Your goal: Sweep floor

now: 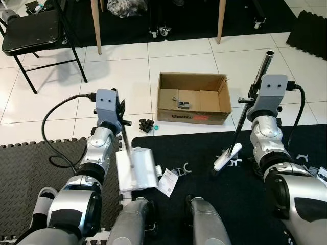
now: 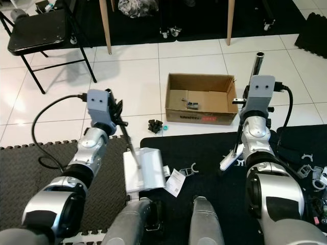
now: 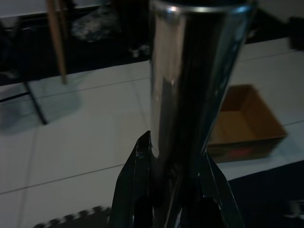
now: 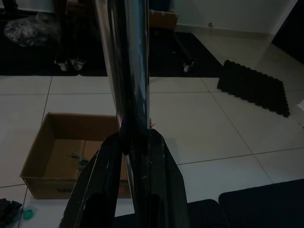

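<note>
- Left eye view: the left claw (image 1: 122,118) holds the thin pole of a white dustpan (image 1: 136,168). The dustpan lies flat on the floor, partly on the black mat (image 1: 204,153), just in front of the robot's legs.
- The right claw (image 1: 251,100) holds the shiny pole of a broom (image 1: 255,89). The pole leans, and its white head (image 1: 227,156) rests on the black mat.
- A brown box (image 1: 193,98) sits open on the white tiles (image 1: 127,66), between the two arms and a bit further away. Something small and grey lies inside it.
- A small dark clump (image 1: 146,124) and a green cap (image 1: 157,126) lie on the tiles, just beside the box's near left corner.
- A white paper (image 1: 167,181) lies on the mat beside the dustpan.
- A black chair (image 1: 33,35) stands far off on the left.
- Right eye view: it shows the same things. The grey mat (image 2: 30,168) lies under the left arm.
- Left wrist view: two black fingers (image 3: 135,190) pinch a shiny pole, one on each side. The box is behind on the tiles.
- Right wrist view: two black fingers (image 4: 102,180) squeeze the broom's pole. The box is beyond, with the green cap near its corner.
</note>
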Controlling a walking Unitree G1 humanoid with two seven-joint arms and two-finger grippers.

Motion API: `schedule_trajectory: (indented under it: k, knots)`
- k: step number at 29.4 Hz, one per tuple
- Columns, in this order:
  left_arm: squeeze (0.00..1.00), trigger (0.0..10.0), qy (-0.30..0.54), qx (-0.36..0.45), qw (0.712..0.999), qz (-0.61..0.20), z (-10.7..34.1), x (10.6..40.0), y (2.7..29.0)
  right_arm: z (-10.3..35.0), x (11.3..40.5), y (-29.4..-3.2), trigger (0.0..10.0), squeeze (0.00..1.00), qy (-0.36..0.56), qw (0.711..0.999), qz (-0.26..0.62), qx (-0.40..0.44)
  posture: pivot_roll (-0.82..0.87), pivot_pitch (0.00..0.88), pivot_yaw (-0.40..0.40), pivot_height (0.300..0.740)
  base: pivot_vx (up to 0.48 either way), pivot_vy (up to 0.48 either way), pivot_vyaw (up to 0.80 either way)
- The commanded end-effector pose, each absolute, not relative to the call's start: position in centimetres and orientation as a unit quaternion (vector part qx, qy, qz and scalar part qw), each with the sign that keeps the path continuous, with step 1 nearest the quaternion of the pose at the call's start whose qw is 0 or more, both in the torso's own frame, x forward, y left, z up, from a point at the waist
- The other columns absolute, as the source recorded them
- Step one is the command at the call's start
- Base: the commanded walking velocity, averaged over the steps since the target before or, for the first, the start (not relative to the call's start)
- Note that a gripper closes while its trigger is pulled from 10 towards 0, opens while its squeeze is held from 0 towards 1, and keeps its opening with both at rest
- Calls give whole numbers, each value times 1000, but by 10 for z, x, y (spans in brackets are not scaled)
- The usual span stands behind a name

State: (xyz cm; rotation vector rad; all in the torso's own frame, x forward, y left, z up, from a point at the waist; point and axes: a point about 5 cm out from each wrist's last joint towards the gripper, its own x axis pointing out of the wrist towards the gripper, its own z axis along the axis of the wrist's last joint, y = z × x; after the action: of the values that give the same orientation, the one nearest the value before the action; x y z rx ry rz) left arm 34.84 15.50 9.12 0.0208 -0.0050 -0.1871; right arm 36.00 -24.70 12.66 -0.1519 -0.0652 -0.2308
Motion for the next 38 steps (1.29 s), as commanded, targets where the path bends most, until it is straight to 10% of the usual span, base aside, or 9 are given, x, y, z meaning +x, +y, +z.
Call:
schedule_trajectory:
  k: [1, 38]
  knots:
    - [0, 10000, -43, 5, 993, -110, 107, 353, 146, 132, 361, -250, 10000, 0, -40, 989, -116, -79, -25, 191, 38, 740, 0, 0, 0]
    - [0, 10000, -87, 97, 967, -218, 122, 350, 127, 131, 362, -246, 10000, 0, -39, 991, -106, -74, -43, 207, 29, 740, 0, 0, 0]
